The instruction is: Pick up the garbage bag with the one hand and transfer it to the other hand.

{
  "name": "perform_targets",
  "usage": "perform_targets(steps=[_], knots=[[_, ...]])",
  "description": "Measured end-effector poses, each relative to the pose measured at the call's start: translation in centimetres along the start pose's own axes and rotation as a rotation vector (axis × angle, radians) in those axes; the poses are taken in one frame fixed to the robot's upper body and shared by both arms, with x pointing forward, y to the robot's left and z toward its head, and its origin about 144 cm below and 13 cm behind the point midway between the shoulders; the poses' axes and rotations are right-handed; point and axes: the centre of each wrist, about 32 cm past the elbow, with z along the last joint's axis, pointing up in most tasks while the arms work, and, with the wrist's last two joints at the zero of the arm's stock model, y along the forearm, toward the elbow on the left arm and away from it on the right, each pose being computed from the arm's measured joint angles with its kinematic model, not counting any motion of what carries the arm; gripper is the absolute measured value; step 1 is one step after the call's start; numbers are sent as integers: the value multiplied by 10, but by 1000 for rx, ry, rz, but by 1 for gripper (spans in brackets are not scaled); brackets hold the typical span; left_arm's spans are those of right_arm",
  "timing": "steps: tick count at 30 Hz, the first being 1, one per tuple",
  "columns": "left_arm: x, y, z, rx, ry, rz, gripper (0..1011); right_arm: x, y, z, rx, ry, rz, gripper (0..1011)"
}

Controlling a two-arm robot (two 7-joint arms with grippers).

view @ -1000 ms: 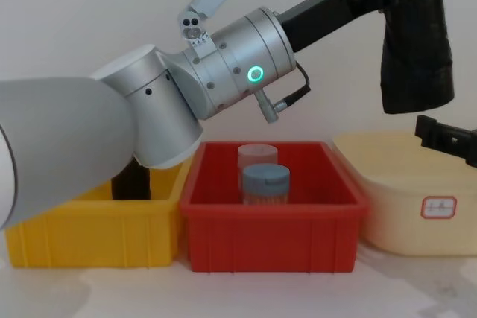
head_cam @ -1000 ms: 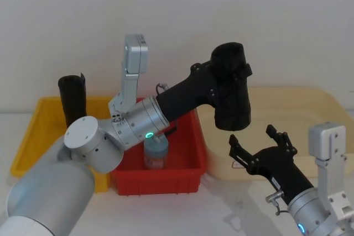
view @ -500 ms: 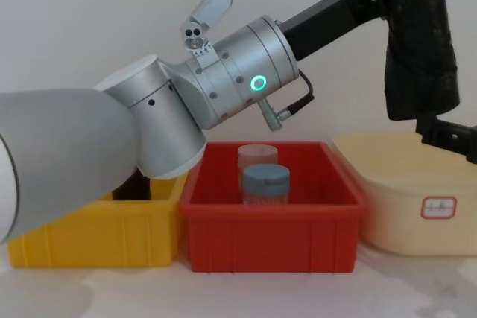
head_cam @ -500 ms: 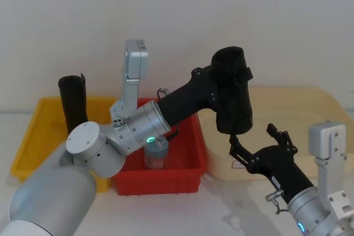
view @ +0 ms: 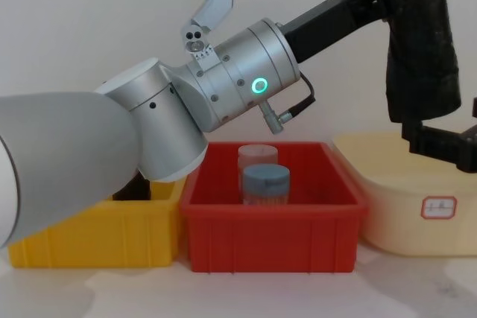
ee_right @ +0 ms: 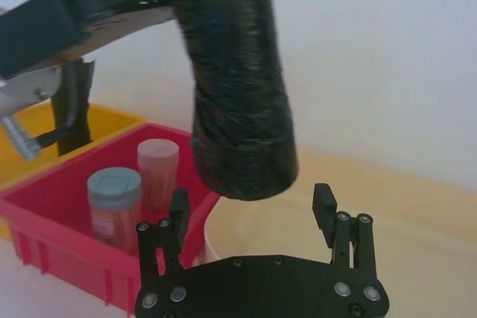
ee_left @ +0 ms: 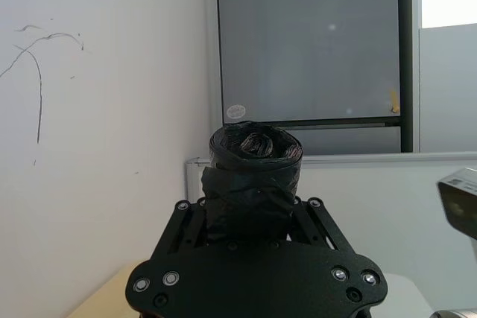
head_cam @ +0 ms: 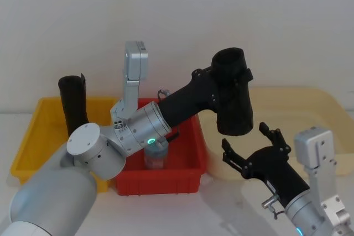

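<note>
- The left tool [head_cam: 235,78] is clamped around the upper part of the garbage bag [head_cam: 232,103]. It holds the roll upright in the air, above the cream tub [head_cam: 310,109].
- Gripping it high appears deliberate, since it leaves the lower part of the roll bare for a second grasp.
- The right tool [head_cam: 248,141] waits just beneath the bag's lower end. Its fingers are spread wide with nothing in them, and the right wrist view shows the roll hanging above the open gap. No contact can be made out.
- The handover looks close, with the receiving fingers yet to rise around the roll and close.
- The bag is a matte black cylinder of tightly wound plastic film with a crinkled, faintly creased skin. In the left wrist view its end shows the spiral of the winding.
- A matching second roll [head_cam: 73,103] stands upright in the yellow bin [head_cam: 33,136].
- The red bin is ribbed, straight-walled plastic. It holds a clear jar with a blue lid [view: 265,184] and a paler jar [view: 257,156] behind it.
- The cream tub has rounded corners and carries a small label.
</note>
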Motion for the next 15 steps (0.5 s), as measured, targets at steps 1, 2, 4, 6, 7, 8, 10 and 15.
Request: perform_targets(steps=[1,2,4,6,7,8,10,15], knots=[[0,0,0,0,0,0,375,0,0,0,5,-12,6,1004],[0,0,0,0,0,0,375,0,-1,-1,10,-33,17,1004],[0,0,0,0,1,0,375,0,-1,-1,17,-54,26,1004],[0,0,0,0,1,0,375,1,-2,-2,30,-86,41,1004],[0,0,0,0,1,0,375,1,-2,-2,38,-106,50,1004],[0,0,-1,-1,1,0,375,1,-2,-2,43,-116,54,1004],[0,0,-1,-1,1,0,375,1,-2,-2,49,-130,60,1004],[0,0,-1,-1,2,1,375,2,0,-2,71,-180,73,1004]])
